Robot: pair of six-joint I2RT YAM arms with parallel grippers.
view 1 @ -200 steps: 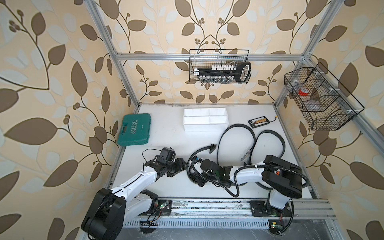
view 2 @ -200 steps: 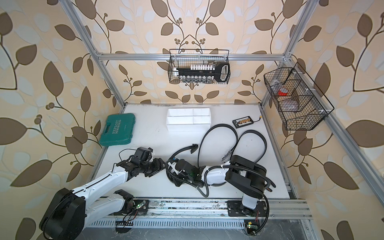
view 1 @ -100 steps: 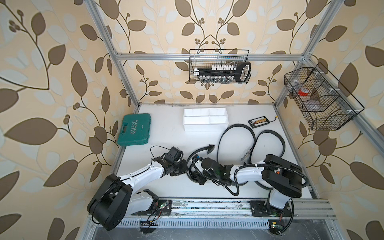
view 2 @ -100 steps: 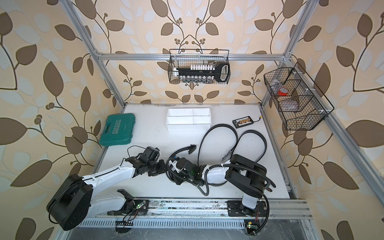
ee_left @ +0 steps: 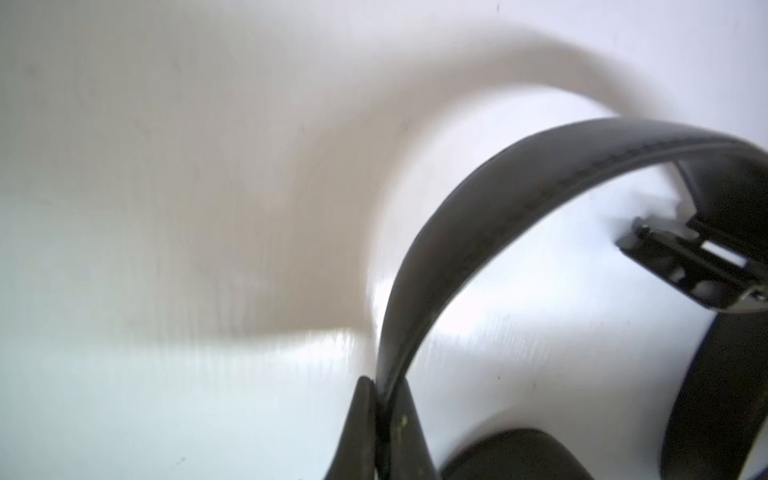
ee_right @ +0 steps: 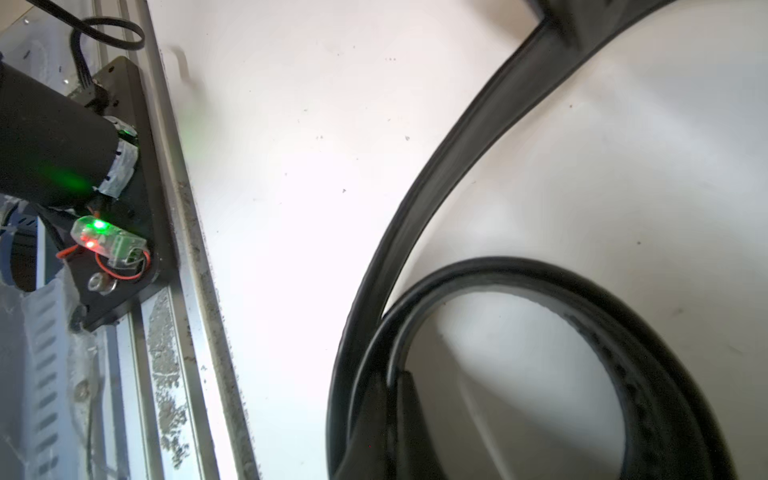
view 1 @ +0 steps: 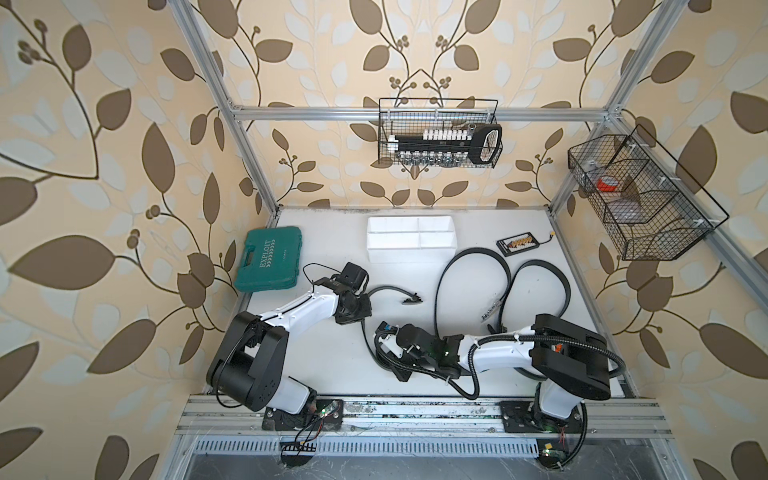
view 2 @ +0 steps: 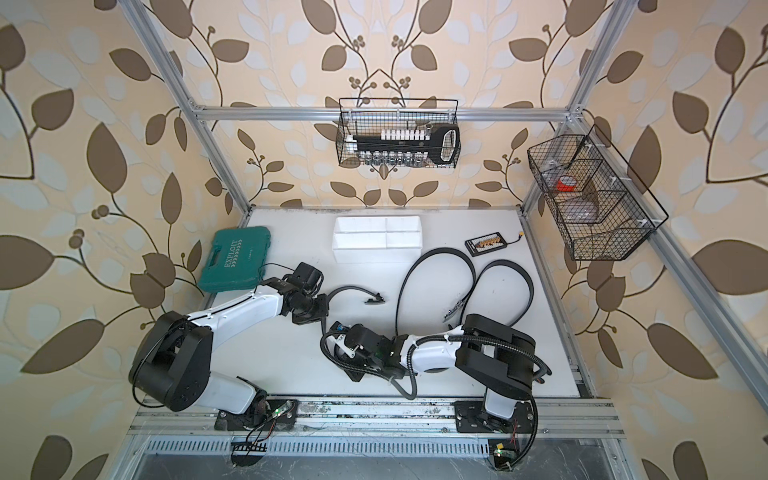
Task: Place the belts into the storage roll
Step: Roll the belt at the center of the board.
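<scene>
Green case [view 1: 268, 259], back wire basket [view 1: 386, 124], side wire basket [view 1: 665, 237]

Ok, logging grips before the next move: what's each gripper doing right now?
Left gripper: shut on the belt.
Right gripper: shut on that belt's coiled part.

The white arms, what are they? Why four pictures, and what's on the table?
They are two robot arms, each ending in a pincer called a gripper. Two pictures look down from above, like two eyes. The other two come from small cameras on the arms' wrists. On the table lie a green case, a white tray with empty compartments, and two loose black belts. A third belt is pinched by both arms: the left gripper is shut on it near the buckle, the right gripper on its coiled end.
</scene>
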